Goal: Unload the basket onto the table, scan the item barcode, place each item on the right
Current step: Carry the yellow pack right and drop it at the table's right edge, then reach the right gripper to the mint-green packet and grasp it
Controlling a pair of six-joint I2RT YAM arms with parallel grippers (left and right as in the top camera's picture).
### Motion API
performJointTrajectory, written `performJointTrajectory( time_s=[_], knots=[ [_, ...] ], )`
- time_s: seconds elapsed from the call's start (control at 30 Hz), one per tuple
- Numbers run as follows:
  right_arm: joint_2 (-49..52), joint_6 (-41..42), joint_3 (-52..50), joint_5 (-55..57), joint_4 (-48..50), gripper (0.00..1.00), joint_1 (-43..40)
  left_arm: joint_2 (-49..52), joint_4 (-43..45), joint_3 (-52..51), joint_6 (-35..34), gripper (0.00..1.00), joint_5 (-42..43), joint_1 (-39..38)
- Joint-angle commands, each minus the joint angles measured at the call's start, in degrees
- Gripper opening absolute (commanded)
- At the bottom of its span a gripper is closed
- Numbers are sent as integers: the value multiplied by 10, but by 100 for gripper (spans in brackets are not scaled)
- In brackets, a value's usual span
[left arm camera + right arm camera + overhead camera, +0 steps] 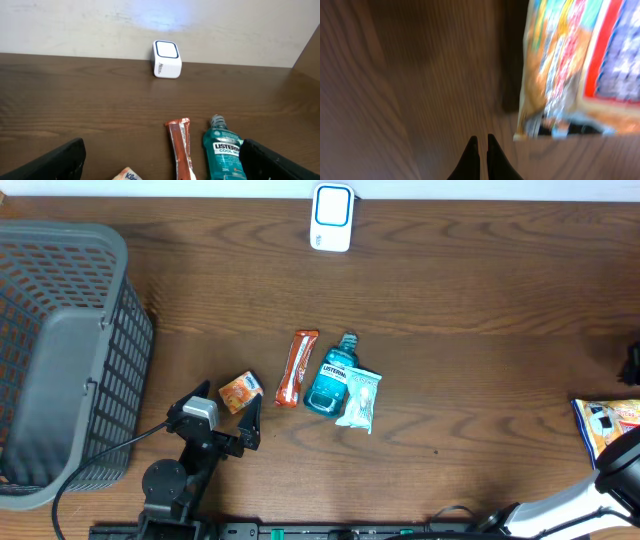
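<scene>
1. At the far edge of the brown wooden table (480, 290), a small white box-shaped scanner with a blue-rimmed face (331, 216) stands against the wall.
2. Near the middle lie an orange-brown foil bar wrapper (296, 367) and a teal plastic mouthwash bottle (331, 380), side by side. A white pouch (359, 398) rests against the bottle's right side.
3. The left gripper (162, 146) has its fingers spread wide and holds nothing. A small orange packet (240, 391) lies on the table between them.
4. A grey plastic mesh basket (60, 360) sits at the left end.
5. The right gripper (481, 142) has its fingers pressed together with nothing in them. It hangs over bare wood just beside a colourful crinkly snack bag (570, 65) at the right edge; its wrist view is blurred.
</scene>
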Motion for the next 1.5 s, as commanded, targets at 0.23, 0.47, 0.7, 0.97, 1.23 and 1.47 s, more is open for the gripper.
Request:
performJointTrajectory(
  time_s=[0.23, 0.47, 0.7, 0.97, 1.23, 1.47],
  knots=[
    [-1, -155, 9, -167, -52, 1, 172, -1, -19, -10, 3, 98, 6, 2],
    [-1, -144, 9, -118, -64, 5, 393, -1, -19, -10, 3, 98, 6, 2],
    [-1, -91, 9, -22, -49, 42, 589, -1, -19, -10, 3, 98, 6, 2],
    [-1, -16, 9, 136, -33, 71, 774, -1, -19, -10, 3, 98, 5, 2],
    [11, 47, 7, 300, -32, 69, 892, -1, -19, -10, 3, 98, 5, 2],
    [57, 50, 7, 291, -42, 64, 920, -1, -19, -10, 3, 98, 6, 2]
  ],
)
